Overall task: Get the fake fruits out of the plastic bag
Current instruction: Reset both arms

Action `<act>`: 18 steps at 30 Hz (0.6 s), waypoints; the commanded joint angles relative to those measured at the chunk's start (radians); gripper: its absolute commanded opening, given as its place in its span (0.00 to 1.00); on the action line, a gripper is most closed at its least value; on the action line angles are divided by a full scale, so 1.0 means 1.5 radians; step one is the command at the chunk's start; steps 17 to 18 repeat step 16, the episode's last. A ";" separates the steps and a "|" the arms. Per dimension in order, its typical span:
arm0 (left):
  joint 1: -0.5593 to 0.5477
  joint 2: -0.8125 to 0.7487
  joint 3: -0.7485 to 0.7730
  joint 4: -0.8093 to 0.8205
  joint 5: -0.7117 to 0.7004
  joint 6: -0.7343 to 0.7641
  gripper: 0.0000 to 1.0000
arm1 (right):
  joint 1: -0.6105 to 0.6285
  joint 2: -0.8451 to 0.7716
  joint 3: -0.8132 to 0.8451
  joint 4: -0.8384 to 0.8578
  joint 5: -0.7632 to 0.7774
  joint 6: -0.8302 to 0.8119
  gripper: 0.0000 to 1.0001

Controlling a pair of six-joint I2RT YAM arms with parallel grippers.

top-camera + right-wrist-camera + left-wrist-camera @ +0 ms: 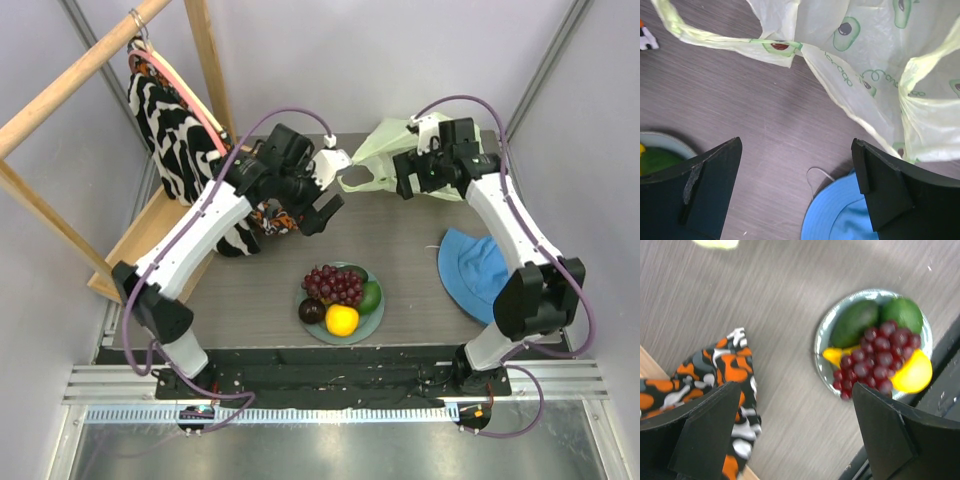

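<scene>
Left gripper hangs wide apart and empty near the plate of fake fruits, while right gripper, agape, hovers empty beside the plastic bag.

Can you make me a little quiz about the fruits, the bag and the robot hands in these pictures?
1. True or false: the dark-red grape bunch lies on the round pale-blue plate.
2. Which thing has avocado pictures printed on it? A) the thin pale yellow-green plastic bag B) the blue cloth hat C) the orange-and-black patterned cloth
3. Fill the gap: the left gripper and the right gripper are both ____, holding nothing.
Key: 1 true; 2 A; 3 open.
</scene>
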 commanded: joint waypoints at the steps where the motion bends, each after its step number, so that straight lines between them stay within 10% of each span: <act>1: 0.004 -0.112 -0.111 0.022 -0.023 0.012 1.00 | 0.000 -0.070 -0.045 -0.023 0.024 0.057 1.00; 18: 0.159 -0.305 -0.479 0.074 0.007 -0.022 1.00 | 0.001 -0.110 -0.151 -0.048 -0.044 0.019 1.00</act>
